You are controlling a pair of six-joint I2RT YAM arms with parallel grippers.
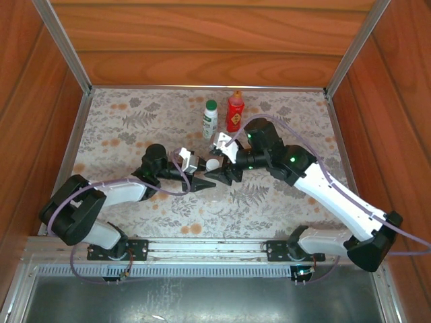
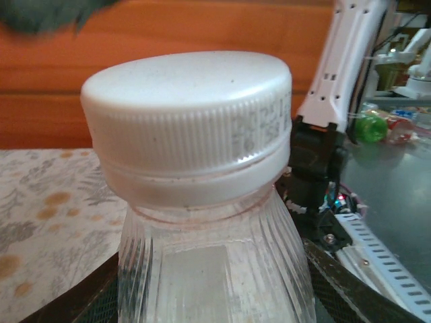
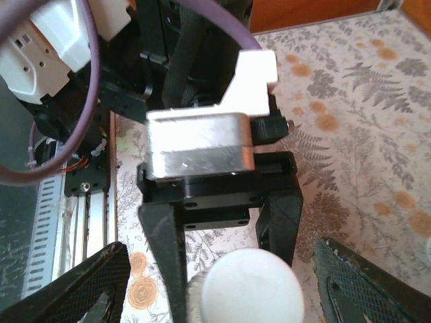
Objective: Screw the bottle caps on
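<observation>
Clamping the clear, colourless ribbed plastic bottle [image 2: 215,269] just under its neck, the left gripper [image 1: 202,180] is closed tight, its dark fingers [image 2: 350,289] pressing on either side of the bottle. The round white ribbed plastic cap [image 2: 188,121] sits on the bottle's mouth, straight above that grip and level on the neck ring; how far it is threaded down I cannot tell.

The right gripper [image 1: 219,175] faces the left one tip to tip. Its jaws stand wide apart, and the textured black fingers [image 3: 81,286] flank the white cap on both sides with clear gaps. They touch nothing and hold nothing.

Beyond the right gripper, well apart from both sets of fingertips, two more bottles stand upright and close together on the floral-patterned table [image 1: 121,128]. One is the white plastic bottle with a printed label [image 1: 209,124], wearing the small green cap [image 1: 211,105]. Just beside it stands the translucent red plastic bottle [image 1: 234,118], topped by the golden-brown cap [image 1: 236,95].
</observation>
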